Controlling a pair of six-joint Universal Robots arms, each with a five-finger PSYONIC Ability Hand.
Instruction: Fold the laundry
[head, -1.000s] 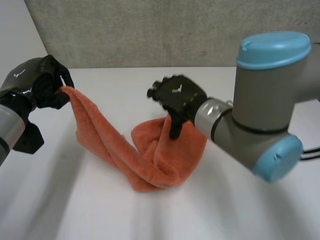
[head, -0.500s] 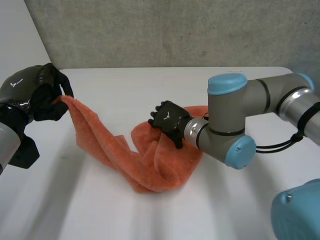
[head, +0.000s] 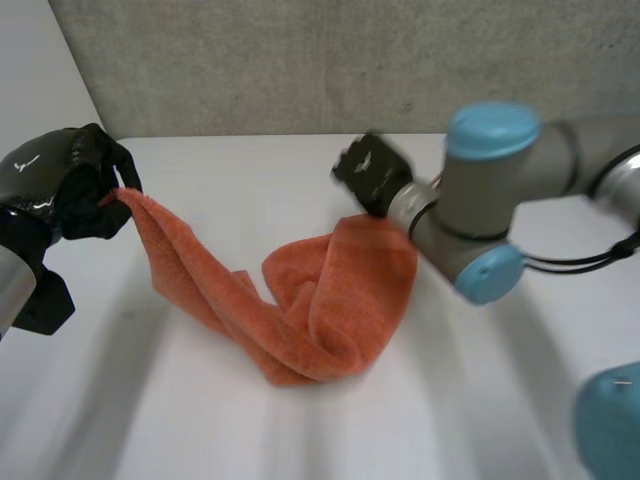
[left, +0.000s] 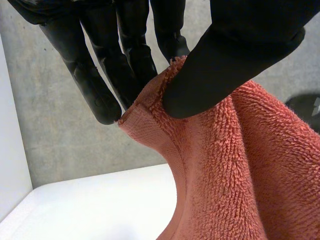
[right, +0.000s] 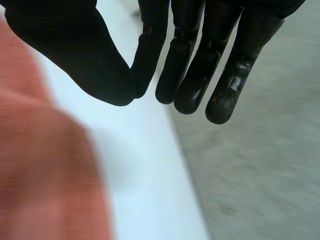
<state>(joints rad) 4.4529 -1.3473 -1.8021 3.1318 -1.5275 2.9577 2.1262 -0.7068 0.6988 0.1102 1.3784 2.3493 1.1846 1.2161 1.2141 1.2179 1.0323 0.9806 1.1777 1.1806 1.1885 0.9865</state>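
Observation:
An orange towel (head: 330, 300) lies crumpled on the white table (head: 240, 170), with one end lifted toward the left. My left hand (head: 60, 185) holds that raised corner off the table. In the left wrist view its thumb (left: 235, 55) pinches the towel's hemmed corner (left: 150, 112) against the fingers. My right hand (head: 372, 175) hovers just behind the towel's far right edge, apart from the cloth. In the right wrist view its thumb (right: 75, 45) meets the fingers (right: 192, 60) with nothing between them, and the towel (right: 45, 170) lies beside the palm.
A grey wall (head: 300, 60) runs along the table's far edge. My right arm (head: 490, 200) reaches in across the right side of the table. Bare tabletop (head: 300, 430) stretches in front of the towel.
My right hand has lifted off the towel's middle, drawn back toward the far right, and closed with nothing in it. The left hand has kept its grip on the corner.

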